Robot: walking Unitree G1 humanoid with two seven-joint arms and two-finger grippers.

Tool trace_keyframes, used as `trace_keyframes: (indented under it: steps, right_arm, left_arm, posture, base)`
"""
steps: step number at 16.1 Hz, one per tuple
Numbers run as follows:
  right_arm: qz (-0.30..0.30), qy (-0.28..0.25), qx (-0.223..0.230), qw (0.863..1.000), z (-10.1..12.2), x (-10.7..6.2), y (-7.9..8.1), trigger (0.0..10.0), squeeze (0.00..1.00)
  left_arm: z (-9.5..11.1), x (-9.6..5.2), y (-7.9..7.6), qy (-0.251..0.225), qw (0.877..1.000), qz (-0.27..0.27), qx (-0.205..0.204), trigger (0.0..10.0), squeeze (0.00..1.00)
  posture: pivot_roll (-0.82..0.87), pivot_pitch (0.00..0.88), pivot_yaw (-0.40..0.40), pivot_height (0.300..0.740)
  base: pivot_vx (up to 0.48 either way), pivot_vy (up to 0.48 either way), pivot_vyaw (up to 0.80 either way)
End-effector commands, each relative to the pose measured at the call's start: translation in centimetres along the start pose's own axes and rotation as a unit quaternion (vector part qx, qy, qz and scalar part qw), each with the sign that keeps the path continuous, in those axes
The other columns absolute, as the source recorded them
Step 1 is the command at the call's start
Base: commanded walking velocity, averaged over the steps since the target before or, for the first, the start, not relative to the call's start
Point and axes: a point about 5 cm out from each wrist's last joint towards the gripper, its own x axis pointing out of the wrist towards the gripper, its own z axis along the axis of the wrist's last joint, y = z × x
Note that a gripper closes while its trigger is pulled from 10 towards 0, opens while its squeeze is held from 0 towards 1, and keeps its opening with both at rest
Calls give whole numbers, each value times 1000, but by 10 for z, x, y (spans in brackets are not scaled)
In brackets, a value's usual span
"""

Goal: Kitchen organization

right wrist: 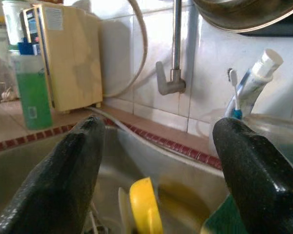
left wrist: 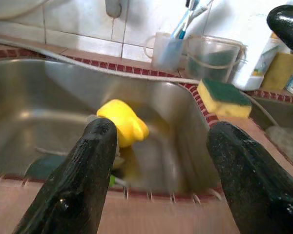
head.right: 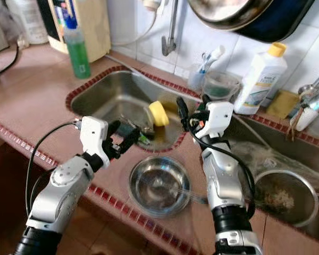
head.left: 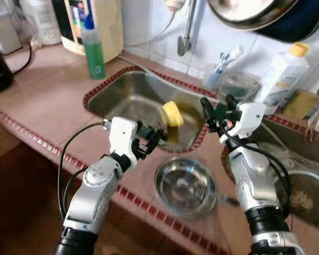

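Steel bowl on counter; yellow-green sponge at sink rim.

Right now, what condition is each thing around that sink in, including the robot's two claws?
Left gripper: open, empty, over the sink's near edge.
Right gripper: open, empty.
Round steel bowl: upright, a utensil in it, on the counter.
Yellow object: lying in the steel sink.
Green liquid bottle: upright, capped.
White yellow-capped bottle: upright, capped.

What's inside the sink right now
Inside the sink there is a yellow object, with dark and green items on the bottom, partly hidden behind the left claw.
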Motion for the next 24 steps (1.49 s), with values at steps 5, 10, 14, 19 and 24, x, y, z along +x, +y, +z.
trace_keyframes:
  steps: [5,10,14,19,24]
  right_arm:
    - [-1,5,2,1000,3,2,-3,10000,0]
    - [-3,-6,1,1000,5,2,-3,10000,0]
    - [4,3,-6,1000,3,2,-3,10000,0]
    - [-58,108,-47,991,-30,-13,-17,10000,0]
    - [-81,129,-35,988,-41,-19,-18,10000,0]
  left_arm:
    - [2,0,-4,1,1000,-9,5,10000,0]
    - [4,0,-2,-2,1000,-3,5,10000,0]
    - [4,0,0,-2,1000,4,2,10000,0]
    - [3,-4,12,10,998,24,62,10000,0]
    - [9,-3,3,6,994,-17,108,10000,0]
  posture:
    - [1,0,-85,740]
    - [1,0,-86,740]
    - [2,0,-90,740]
    - [5,0,-93,740]
    - [4,0,-91,740]
  base:
    - [-308,0,-151]
    - [-117,0,-301]
    - [0,0,0]
    - [0,0,0]
    - [0,0,0]
